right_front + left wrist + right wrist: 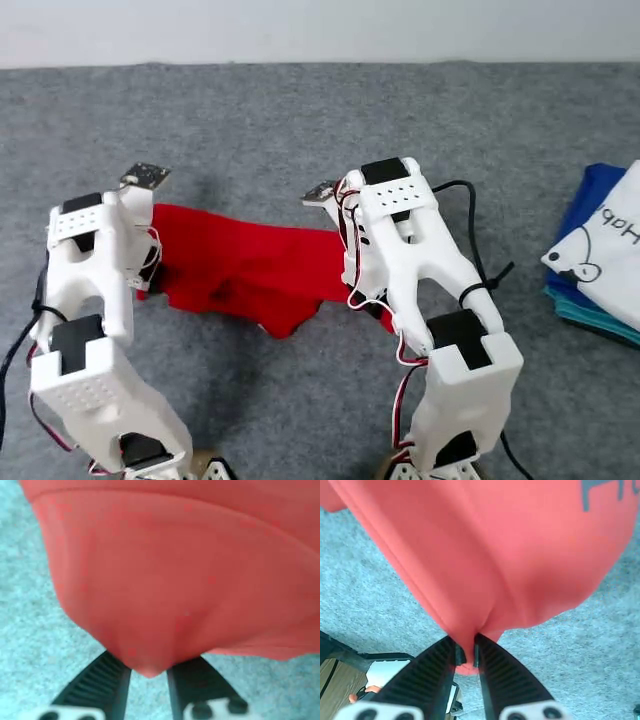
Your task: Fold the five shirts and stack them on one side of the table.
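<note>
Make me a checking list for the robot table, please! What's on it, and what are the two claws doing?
Surface: grey carpet-like table cover.
Job's things: red shirt spans between the two arms; folded stack sits at the table's edge, a white shirt on top with blue and teal ones under it.
Clutter: nothing seen.
Grippers: left gripper, jaws shut on a fold of the red shirt; right gripper, jaws shut on another fold.
Cables: black cable loops off the arm nearer the stack; red and white wires run along that arm.
Surroundings: pale wall behind the table; wooden floor past the table edge.
</note>
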